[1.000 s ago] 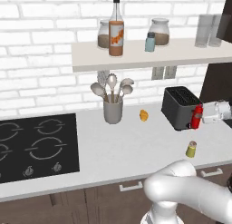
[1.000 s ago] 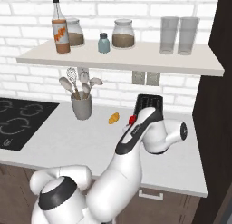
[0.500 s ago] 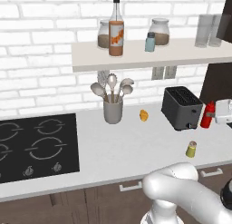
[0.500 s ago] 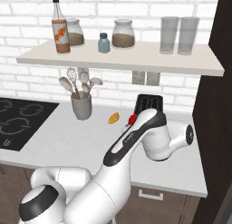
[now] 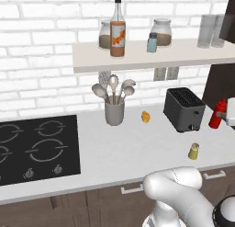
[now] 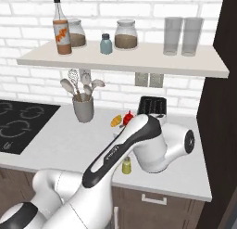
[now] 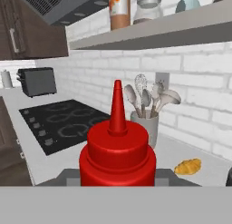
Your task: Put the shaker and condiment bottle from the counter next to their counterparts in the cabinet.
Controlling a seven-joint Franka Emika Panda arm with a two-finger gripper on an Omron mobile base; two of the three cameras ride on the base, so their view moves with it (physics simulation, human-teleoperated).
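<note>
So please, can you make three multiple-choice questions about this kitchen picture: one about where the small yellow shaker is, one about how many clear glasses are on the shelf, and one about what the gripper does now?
1. Where does the shaker stand?
A. on the shelf
B. on the counter, in front of the toaster
C. on the stove

2. How many clear glasses stand on the shelf?
A. one
B. two
C. four

3. What is the state of the gripper?
A. open over the shaker
B. shut on nothing
C. shut on the condiment bottle

Answers:
1 B, it stands on the worktop near the front edge.
2 B, a pair stands at the shelf's right end.
3 C, the hand view shows the red bottle right at the fingers, lifted off the counter.
</note>
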